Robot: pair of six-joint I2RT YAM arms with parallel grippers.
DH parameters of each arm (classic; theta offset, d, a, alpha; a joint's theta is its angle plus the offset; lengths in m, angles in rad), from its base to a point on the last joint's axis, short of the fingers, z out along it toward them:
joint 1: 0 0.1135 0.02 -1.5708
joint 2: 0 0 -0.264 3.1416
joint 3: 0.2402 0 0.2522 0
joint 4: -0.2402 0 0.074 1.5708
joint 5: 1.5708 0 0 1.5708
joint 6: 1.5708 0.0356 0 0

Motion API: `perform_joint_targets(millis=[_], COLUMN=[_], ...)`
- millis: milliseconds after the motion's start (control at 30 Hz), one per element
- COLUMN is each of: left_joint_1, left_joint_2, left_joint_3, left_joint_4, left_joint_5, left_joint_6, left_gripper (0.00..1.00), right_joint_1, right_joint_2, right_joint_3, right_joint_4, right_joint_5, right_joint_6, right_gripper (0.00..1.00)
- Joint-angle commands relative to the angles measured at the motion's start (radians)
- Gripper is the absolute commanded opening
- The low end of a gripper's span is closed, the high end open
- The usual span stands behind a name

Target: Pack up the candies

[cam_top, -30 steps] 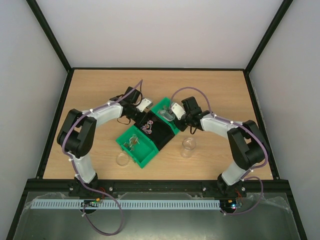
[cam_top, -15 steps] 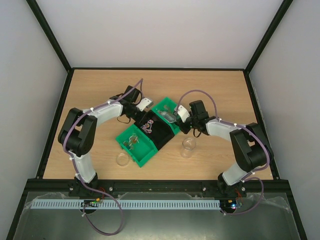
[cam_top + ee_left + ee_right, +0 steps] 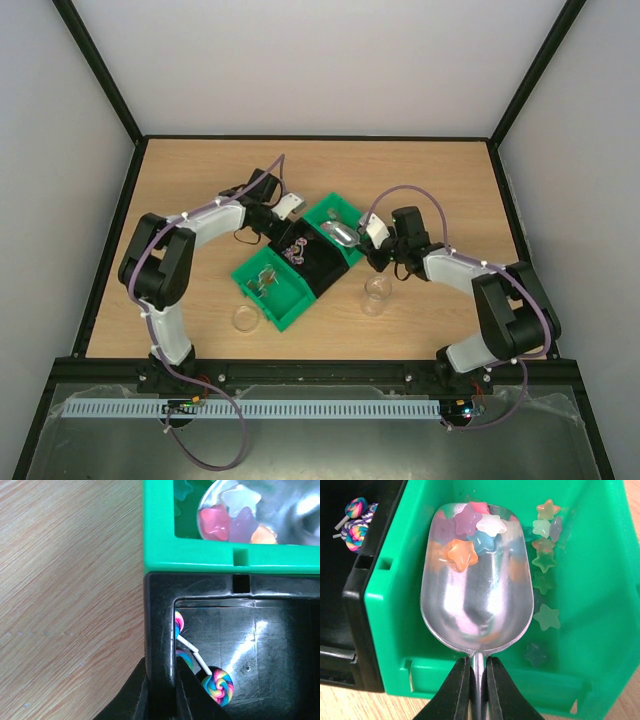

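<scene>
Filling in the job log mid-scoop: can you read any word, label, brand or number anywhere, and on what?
None readable. Green bin, black bin, scoop and candies show no print in the wrist views.
Anything on the cups in the top view is too small to tell.

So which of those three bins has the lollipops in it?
The black middle bin: swirly lollipops lie in it. The green bin with the scoop holds star candies.
</scene>
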Motion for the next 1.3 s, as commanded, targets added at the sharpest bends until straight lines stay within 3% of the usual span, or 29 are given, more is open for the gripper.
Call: perform_joint_targets(millis=[0, 267, 467, 733, 933, 1267], left_joint_1=[0.021, 0.029, 0.029, 0.030, 0.032, 0.032], left_joint_2=[0.039, 0.050, 0.057, 0.063, 0.069, 0.067], left_joint_3=[0.017, 0.024, 0.035, 0.043, 0.051, 0.050], left_joint_4=[-0.011, -0.011, -0.016, -0.016, -0.023, -0.024], left_joint_5=[-0.020, -0.022, -0.023, -0.020, -0.019, -0.020], left_joint_6=[-0.010, -0.012, -0.007, -0.004, 0.004, 0.008], left_gripper=[0.02, 0.02, 0.02, 0.02, 0.02, 0.02], right_joint_1=[-0.022, -0.067, -0.122, -0.308, -0.478, -0.632], right_joint_2=[-0.055, -0.114, -0.173, -0.285, -0.367, -0.494], right_joint_3=[-0.022, -0.039, 0.004, 0.071, 0.161, 0.257], right_joint_4=[0.038, 0.039, -0.065, -0.339, -0.625, -1.073], right_joint_5=[-0.037, -0.069, -0.137, -0.289, -0.401, -0.423], right_joint_6=[0.017, 0.002, -0.034, -0.161, -0.365, -0.698], right_gripper=[0.01, 0.01, 0.01, 0.01, 0.01, 0.01])
